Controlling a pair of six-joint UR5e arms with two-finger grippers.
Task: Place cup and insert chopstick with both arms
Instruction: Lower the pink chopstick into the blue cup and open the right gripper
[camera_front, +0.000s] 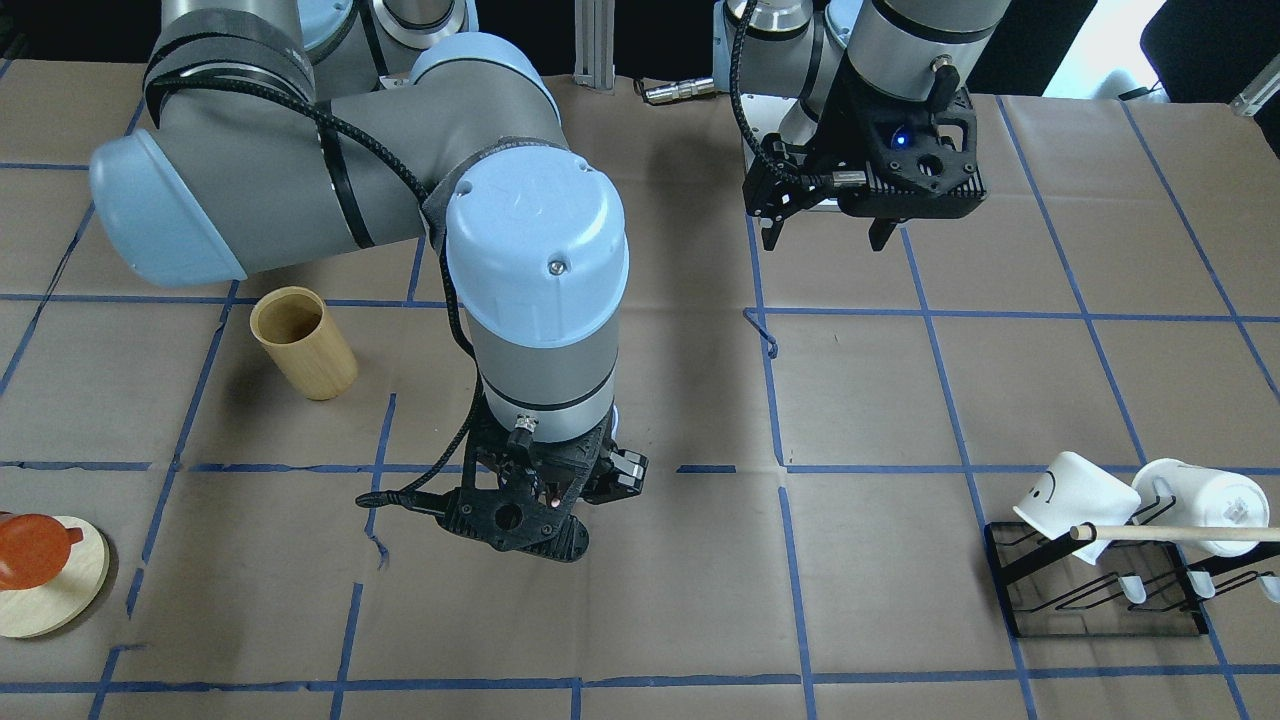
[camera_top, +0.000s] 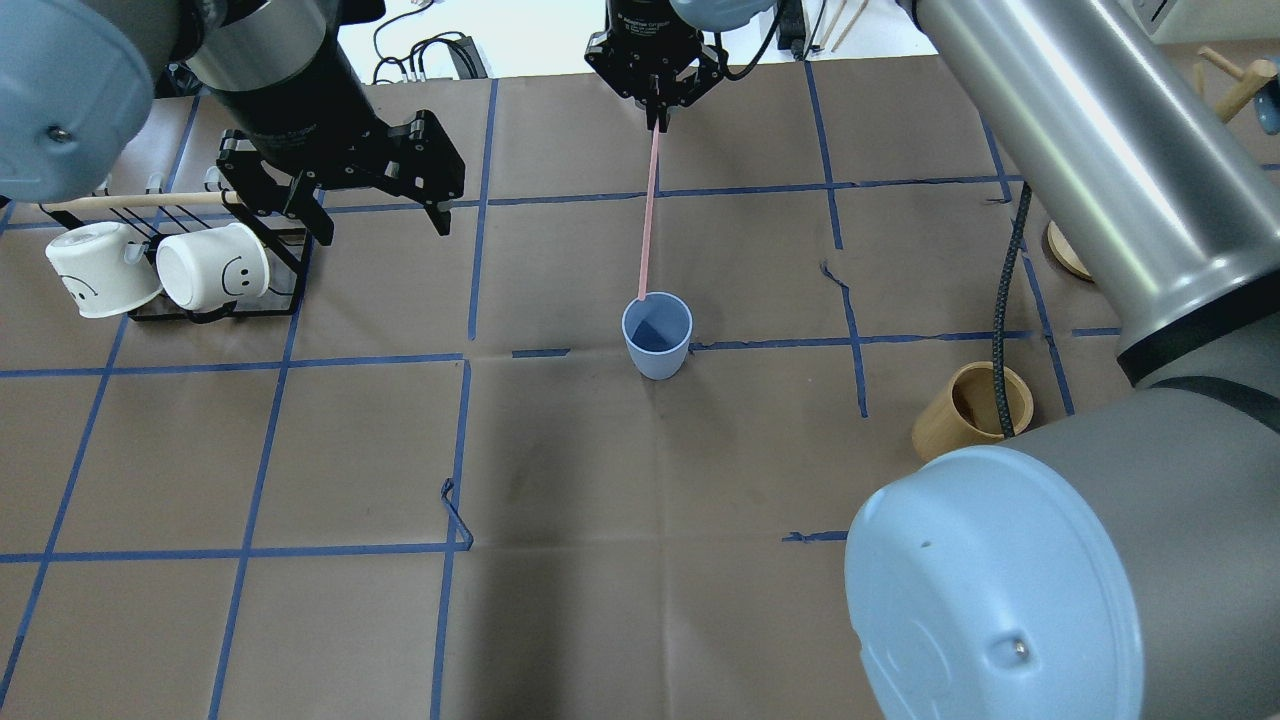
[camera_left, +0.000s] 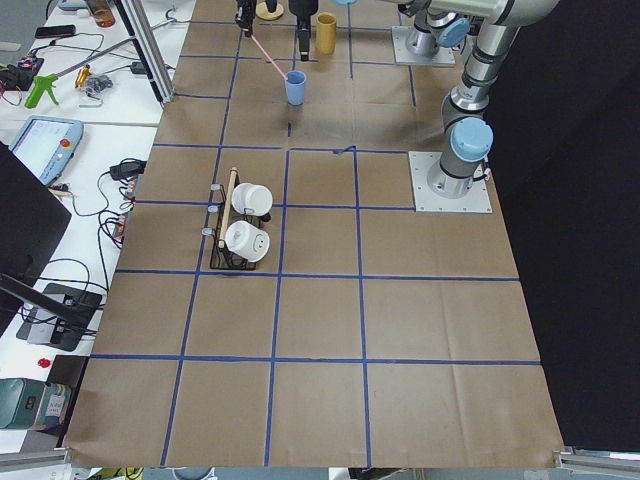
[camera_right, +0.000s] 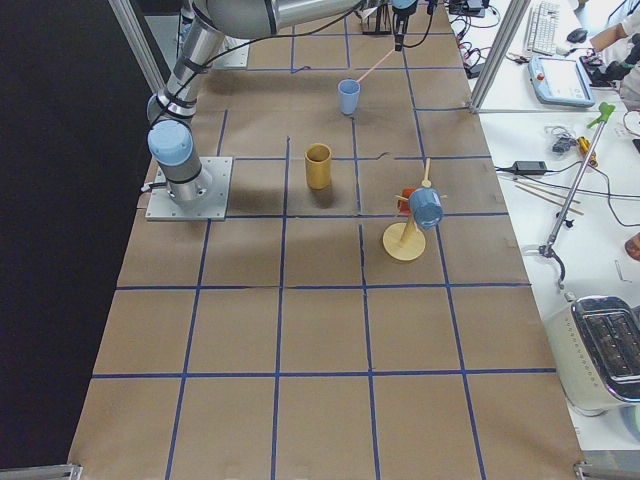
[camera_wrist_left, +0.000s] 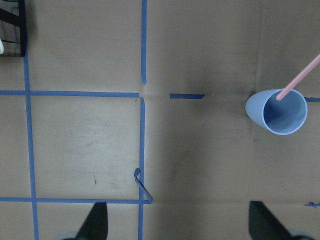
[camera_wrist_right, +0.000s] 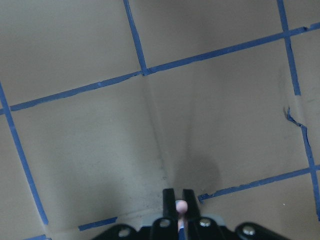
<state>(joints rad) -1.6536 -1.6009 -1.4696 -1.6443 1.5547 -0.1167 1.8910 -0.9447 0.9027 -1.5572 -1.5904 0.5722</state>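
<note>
1. The right gripper (camera_top: 657, 120) has its fingers clamped on the top end of a pink chopstick (camera_top: 648, 215).
2. The chopstick slants downward, and its lower tip sits inside the blue cup (camera_top: 657, 345), at the far side of the rim.
3. The blue cup stands upright near the middle of the paper-covered table (camera_top: 640, 600), along a blue tape line.
4. The left gripper (camera_top: 383, 232) hangs with its fingers wide apart, holding nothing. It is just beside the black rack (camera_top: 210, 316), which carries two white mugs (camera_top: 215, 270).

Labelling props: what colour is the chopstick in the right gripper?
The chopstick is pink, clearest in the overhead exterior view.
</note>
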